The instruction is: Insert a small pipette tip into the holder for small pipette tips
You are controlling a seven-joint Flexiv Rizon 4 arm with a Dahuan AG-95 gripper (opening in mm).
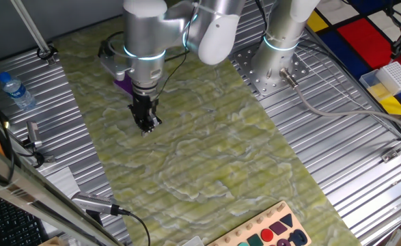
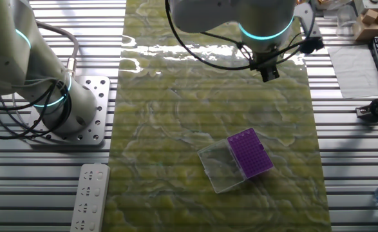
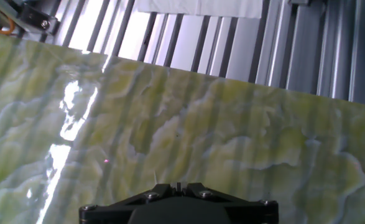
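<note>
Gripper (image 1: 146, 124) is hanging over the green marbled mat (image 1: 207, 157), fingers pointing down, well clear of the holder. In the hand view the jaws are looking closed, fingertips meeting at the bottom edge with a thin sliver between them; cannot tell whether that is a pipette tip.

Holder (image 2: 249, 153) is sitting on the mat, purple top facing up, dotted with a fine grid of holes. Whether any holes are filled is too small to tell. Clear cover (image 2: 222, 169) is lying flat on the mat, touching the holder's side. In one fixed view only a purple corner is showing behind the arm.

White rack (image 1: 397, 76) is resting in a pale blue tray (image 1: 371, 83) at the far edge of the tabletop (image 1: 337, 137); contents too small to tell. Water bottle (image 1: 16, 91) is standing on the ribbed metal, well apart from the mat.
</note>
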